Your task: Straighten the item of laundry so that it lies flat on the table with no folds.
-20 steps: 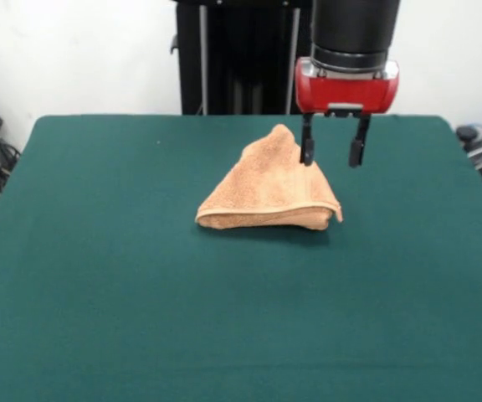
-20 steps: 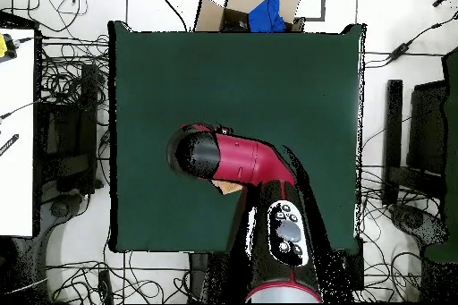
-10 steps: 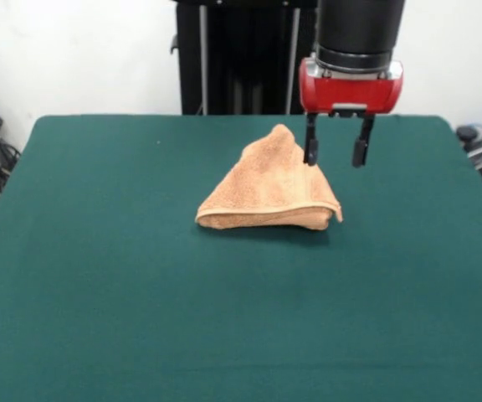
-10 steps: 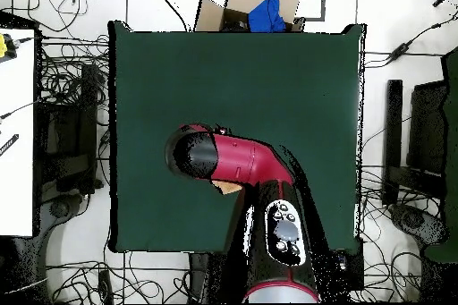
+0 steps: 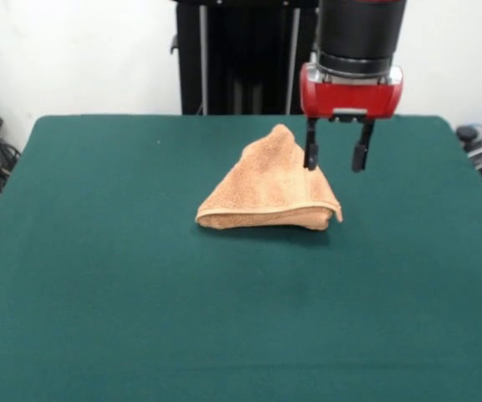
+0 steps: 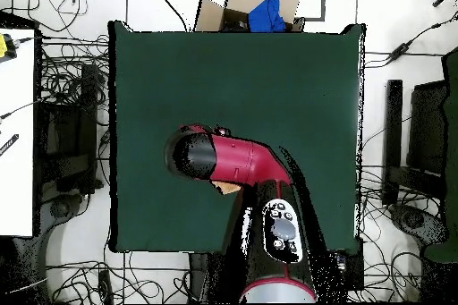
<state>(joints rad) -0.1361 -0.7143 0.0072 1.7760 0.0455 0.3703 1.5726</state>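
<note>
Towel (image 5: 270,188) sits near the middle of the green tabletop (image 5: 99,276), folded into a peaked triangle — far from flat. Gripper (image 5: 335,157) hangs just off the peak's right flank, fingers apart and empty — probably lining up to pinch a layer and draw it open.

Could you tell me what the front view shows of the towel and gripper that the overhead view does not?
Only the front view shows the towel whole, folded into a triangle with a raised peak, and the gripper open, one of its fingers in front of the peak's right slope. Only the overhead view shows the table's full outline, a cardboard box beyond its edge, and the arm hiding nearly all the towel. Both show the towel on the green table, not yet flat.
</note>
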